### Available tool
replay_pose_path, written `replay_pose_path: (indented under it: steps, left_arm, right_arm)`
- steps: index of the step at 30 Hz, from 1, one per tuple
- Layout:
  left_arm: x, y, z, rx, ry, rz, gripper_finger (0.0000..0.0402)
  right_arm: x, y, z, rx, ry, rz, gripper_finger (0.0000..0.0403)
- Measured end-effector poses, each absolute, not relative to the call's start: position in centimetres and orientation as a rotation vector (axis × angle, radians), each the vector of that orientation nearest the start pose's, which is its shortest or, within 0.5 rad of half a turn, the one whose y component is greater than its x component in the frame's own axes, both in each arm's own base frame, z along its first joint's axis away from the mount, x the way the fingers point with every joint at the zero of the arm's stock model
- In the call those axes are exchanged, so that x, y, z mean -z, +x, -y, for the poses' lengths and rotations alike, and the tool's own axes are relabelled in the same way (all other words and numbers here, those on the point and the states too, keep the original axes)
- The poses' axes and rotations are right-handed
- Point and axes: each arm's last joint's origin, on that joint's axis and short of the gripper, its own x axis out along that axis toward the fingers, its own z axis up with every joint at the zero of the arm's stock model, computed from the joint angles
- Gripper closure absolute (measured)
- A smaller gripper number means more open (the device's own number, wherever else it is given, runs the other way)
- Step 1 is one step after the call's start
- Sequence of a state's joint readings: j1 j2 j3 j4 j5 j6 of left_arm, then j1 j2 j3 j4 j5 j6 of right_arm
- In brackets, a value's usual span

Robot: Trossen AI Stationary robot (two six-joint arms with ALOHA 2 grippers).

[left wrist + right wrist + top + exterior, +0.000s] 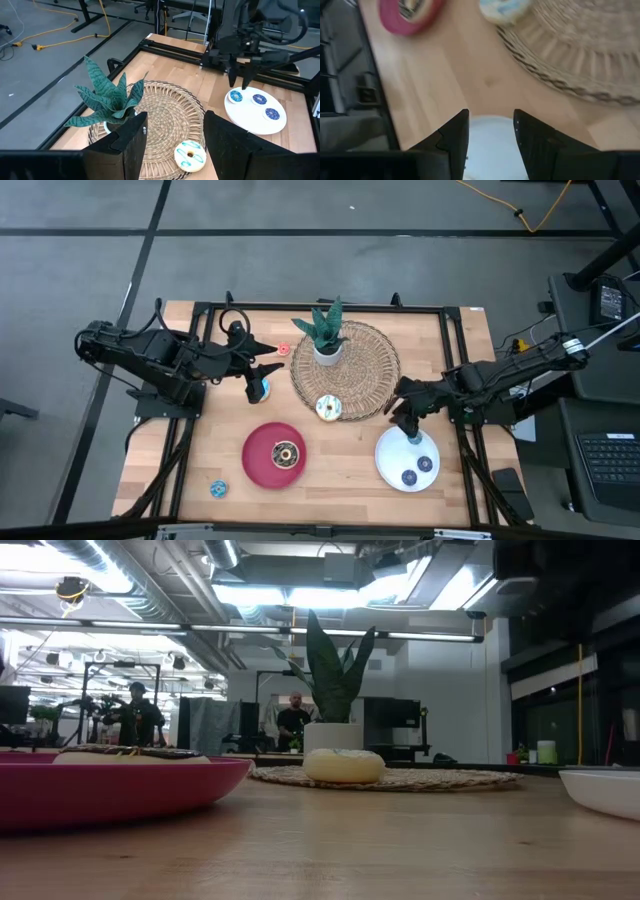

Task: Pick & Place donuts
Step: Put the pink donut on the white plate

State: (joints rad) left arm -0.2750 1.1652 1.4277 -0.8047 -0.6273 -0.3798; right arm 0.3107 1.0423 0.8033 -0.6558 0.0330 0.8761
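A cream-white sprinkled donut (pixel 328 408) lies on the near edge of a woven mat (pixel 360 375); it also shows in the low view (pixel 343 765) and the left wrist view (pixel 190 154). A brown donut (pixel 285 452) lies on a red plate (pixel 258 465). Three small blue donuts (pixel 253 100) lie on a white plate (pixel 392 470). A small red donut (pixel 283 349) and a small blue one (pixel 217 489) lie on the table. My left gripper (pixel 257 376) is open and empty above a light-blue donut (pixel 262 389). My right gripper (pixel 240 82) is open and empty, its fingers pointing down over the white plate's far edge.
A potted plant (pixel 326 332) stands on the far part of the woven mat. A black frame (pixel 320 308) runs around the table's edges. Bare wood lies between the red plate and the white plate. People stand in the room behind the table (pixel 137 715).
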Motion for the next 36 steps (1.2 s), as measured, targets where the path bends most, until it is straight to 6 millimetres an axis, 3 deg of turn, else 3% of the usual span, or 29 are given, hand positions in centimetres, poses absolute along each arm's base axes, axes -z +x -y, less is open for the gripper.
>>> replay_pose_path:
  steps: [8, 25, 31, 36]
  left_arm:
    - [-42.1, 21.2, 4.2, -0.429, -0.131, -0.416, 0.0216]
    - [-42.1, 21.2, 4.2, -0.430, -0.134, -0.415, 0.0217]
    - [-42.2, 21.3, 4.2, -0.449, -0.305, -0.365, 0.0216]
    - [-42.2, 21.3, 4.3, -0.413, -0.337, -0.375, 0.0216]
  right_arm:
    - [-26.9, 20.2, -6.3, 0.108, 0.682, -0.799, 0.0247]
    - [-27.5, 20.7, -6.2, 0.144, 0.633, -0.682, 0.0247]
    - [-27.5, 20.7, -6.2, 0.143, 0.633, -0.681, 0.0247]
    - [-27.5, 20.7, -6.2, 0.154, 0.662, -0.680, 0.0247]
